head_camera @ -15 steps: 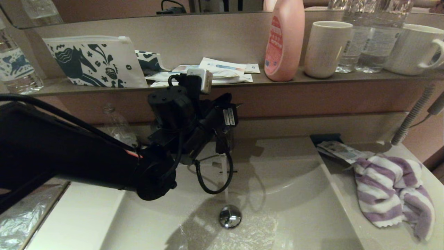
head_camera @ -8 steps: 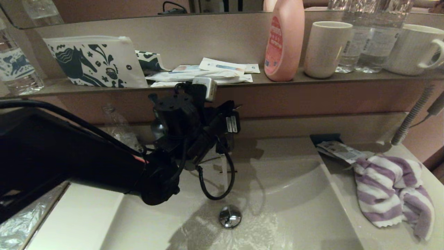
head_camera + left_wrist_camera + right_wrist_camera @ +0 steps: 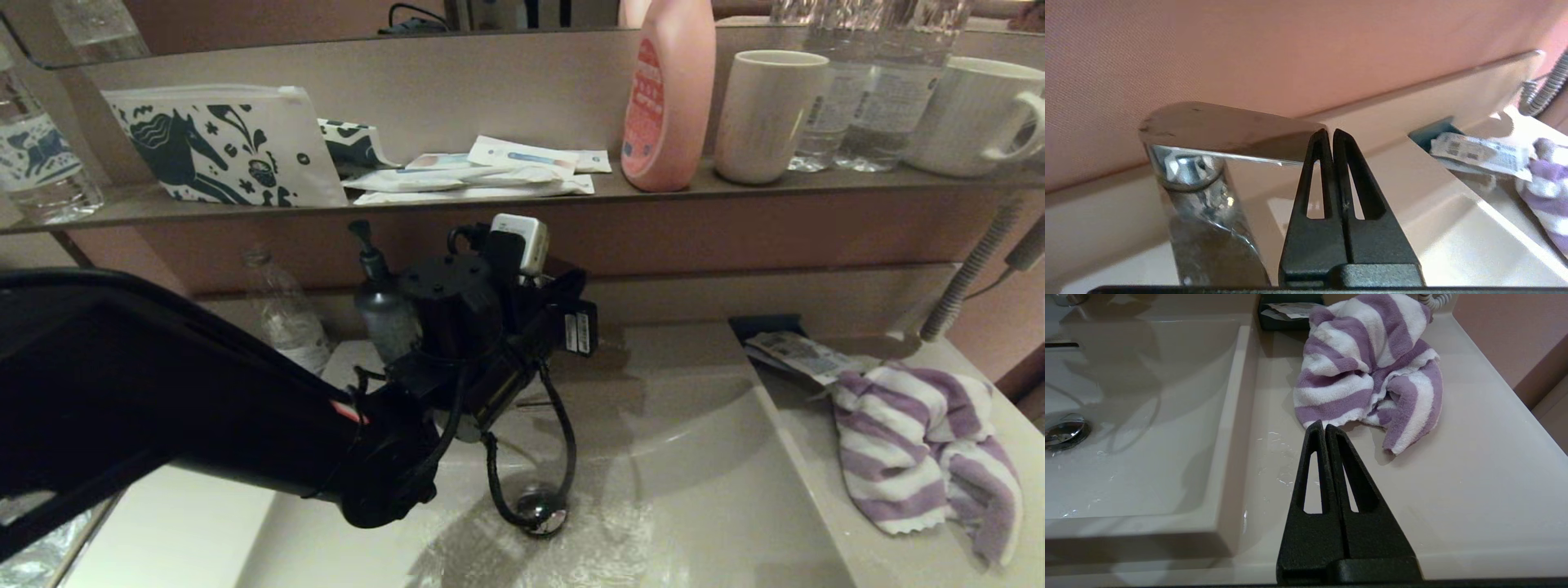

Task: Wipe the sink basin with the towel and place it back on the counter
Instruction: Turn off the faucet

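The purple and white striped towel (image 3: 922,457) lies crumpled on the cream counter (image 3: 898,563) to the right of the sink basin (image 3: 702,490). My left arm's wrist (image 3: 482,327) hangs over the back of the basin. In the left wrist view the left gripper (image 3: 1329,132) is shut and empty, its tips at the end of the chrome faucet lever (image 3: 1216,128). The right gripper (image 3: 1325,426) is shut and empty, low over the counter (image 3: 1474,477), its tips just short of the towel's (image 3: 1367,371) near edge. The basin floor (image 3: 1147,457) is wet around the drain plug (image 3: 1063,430).
A dark shelf above holds a horse-print pouch (image 3: 229,147), sachets, a pink bottle (image 3: 665,98), cups (image 3: 767,114) and water bottles. A soap dispenser (image 3: 380,302) and a plastic bottle (image 3: 286,310) stand behind the basin's left. A black tray with a packet (image 3: 796,347) sits behind the towel.
My left arm has dropped lower and shifted right over the basin. The thin stream of water under the faucet seen earlier no longer shows. The towel has not moved.
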Robot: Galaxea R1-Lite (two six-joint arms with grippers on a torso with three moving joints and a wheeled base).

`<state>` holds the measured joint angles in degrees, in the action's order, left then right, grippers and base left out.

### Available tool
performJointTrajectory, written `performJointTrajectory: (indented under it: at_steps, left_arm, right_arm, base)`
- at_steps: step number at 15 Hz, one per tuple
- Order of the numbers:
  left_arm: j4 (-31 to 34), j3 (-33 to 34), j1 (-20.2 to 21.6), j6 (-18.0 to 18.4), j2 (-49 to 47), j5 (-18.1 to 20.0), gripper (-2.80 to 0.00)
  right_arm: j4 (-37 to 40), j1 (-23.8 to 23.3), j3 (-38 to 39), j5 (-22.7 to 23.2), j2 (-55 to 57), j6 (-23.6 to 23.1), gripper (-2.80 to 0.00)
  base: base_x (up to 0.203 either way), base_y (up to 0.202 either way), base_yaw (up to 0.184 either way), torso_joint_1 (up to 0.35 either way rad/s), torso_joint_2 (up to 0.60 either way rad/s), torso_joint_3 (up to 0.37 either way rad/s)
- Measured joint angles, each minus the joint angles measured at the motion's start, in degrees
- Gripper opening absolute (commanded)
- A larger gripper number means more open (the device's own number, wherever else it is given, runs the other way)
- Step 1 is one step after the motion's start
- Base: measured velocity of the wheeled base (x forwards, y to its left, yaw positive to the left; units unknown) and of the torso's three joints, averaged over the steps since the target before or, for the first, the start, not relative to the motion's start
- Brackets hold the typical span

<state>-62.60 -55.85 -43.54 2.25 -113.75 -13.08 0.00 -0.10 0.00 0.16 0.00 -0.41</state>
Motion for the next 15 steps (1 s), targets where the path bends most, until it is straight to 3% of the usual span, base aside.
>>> performJointTrajectory:
  at_steps: [7, 15]
  left_arm:
    - [2.7, 1.2, 1.1, 0.2, 4.8, 0.0, -2.8]
    - [2.8, 20.8, -0.1, -0.1, 19.4, -0.3, -2.8]
  right_arm:
    - [0.0, 0.0, 0.0, 0.0, 0.0, 0.0, -2.8]
    - [0.0, 0.0, 0.0, 0.0, 0.0, 0.0, -2.8]
  base:
    - [0.0, 0.0, 0.0, 0.0, 0.0, 0.0]
    - [0.0, 0.0, 0.0, 0.0, 0.0, 0.0]
